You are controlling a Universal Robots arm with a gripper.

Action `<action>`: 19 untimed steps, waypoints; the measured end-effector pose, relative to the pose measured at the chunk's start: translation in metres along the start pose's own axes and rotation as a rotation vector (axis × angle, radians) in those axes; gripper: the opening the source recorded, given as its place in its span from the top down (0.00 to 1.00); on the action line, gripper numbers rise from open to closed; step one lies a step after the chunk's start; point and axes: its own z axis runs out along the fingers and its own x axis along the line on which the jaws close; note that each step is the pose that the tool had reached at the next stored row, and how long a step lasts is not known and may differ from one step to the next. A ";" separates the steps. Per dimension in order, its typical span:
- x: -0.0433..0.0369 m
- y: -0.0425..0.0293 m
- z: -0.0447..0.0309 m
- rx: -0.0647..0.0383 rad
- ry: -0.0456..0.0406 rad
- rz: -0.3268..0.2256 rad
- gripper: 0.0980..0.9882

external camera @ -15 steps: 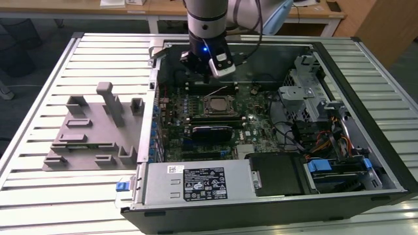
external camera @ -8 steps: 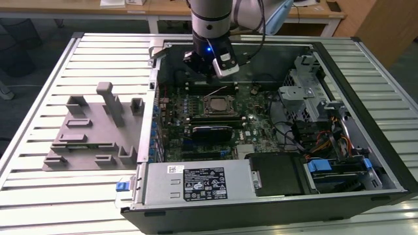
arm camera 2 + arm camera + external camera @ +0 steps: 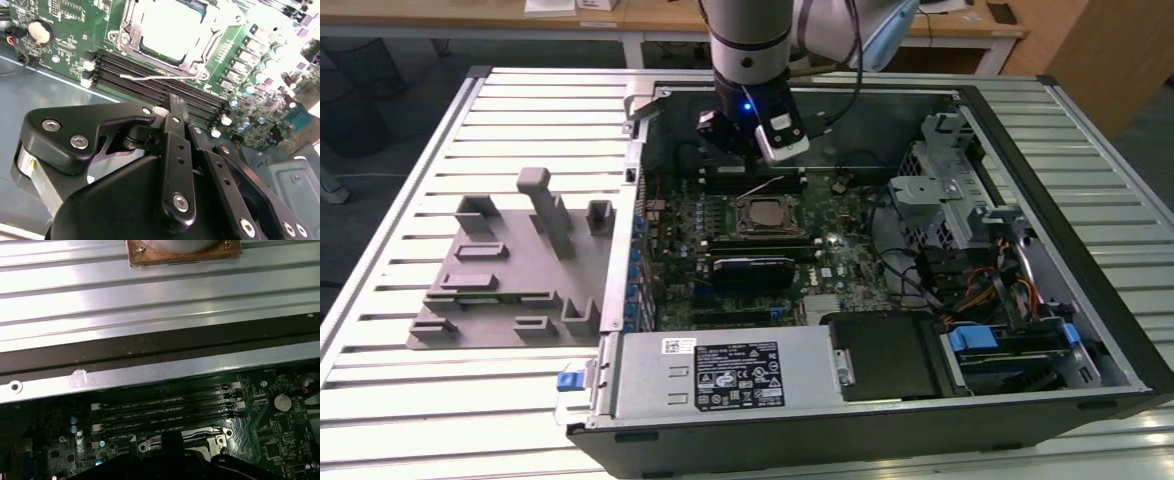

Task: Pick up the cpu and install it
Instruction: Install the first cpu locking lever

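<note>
Slatted metal surface (image 3: 427, 400) holds an open PC case (image 3: 854, 435); cpu (image 3: 767, 215) sits in its socket (image 3: 200, 61), pincer (image 3: 744, 158) hangs over the RAM slots (image 3: 754, 184), clenched on nothing.

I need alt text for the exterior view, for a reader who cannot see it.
A robot arm's claw hangs inside an open computer case, near the cpu seated on the motherboard. A grey fixture block stands at the exterior view's left.

Cpu (image 3: 767, 214): small shiny silver square, lying flat, seated in motherboard socket (image 3: 196, 64).
</note>
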 end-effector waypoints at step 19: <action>-0.0137 -0.0070 0.0179 -0.007 -0.0338 -0.006 0.99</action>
